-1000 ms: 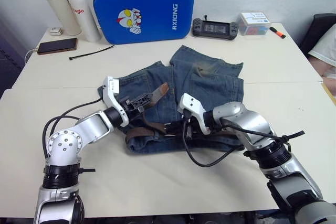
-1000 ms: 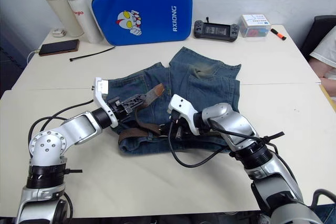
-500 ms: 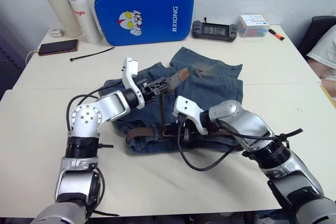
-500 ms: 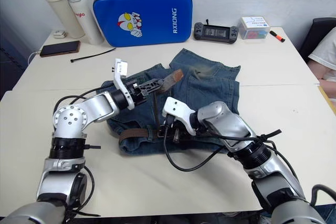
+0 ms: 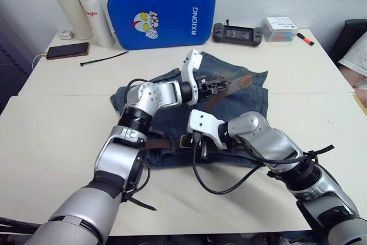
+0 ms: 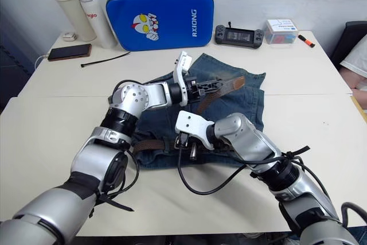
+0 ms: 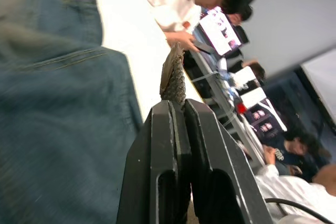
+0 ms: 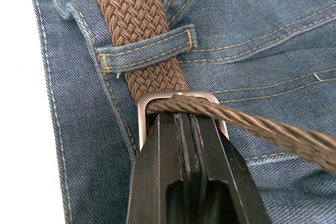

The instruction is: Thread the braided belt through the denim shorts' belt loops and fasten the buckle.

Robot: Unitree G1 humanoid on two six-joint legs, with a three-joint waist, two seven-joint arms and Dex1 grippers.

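White table (image 5: 51, 119) bears the shorts (image 5: 241, 93); left gripper (image 5: 221, 86) pinches the belt (image 8: 137, 19) tip aloft, right gripper (image 8: 181, 116) clamps the buckle (image 8: 178, 99).

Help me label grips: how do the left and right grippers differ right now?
The left gripper is raised over the denim shorts, pinching the braided belt near its free end. The right gripper sits low at the waistband, shut at the buckle. Both are closed.

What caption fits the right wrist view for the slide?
Right gripper shut at the buckle, belt under a denim loop, tail running off through the frame.
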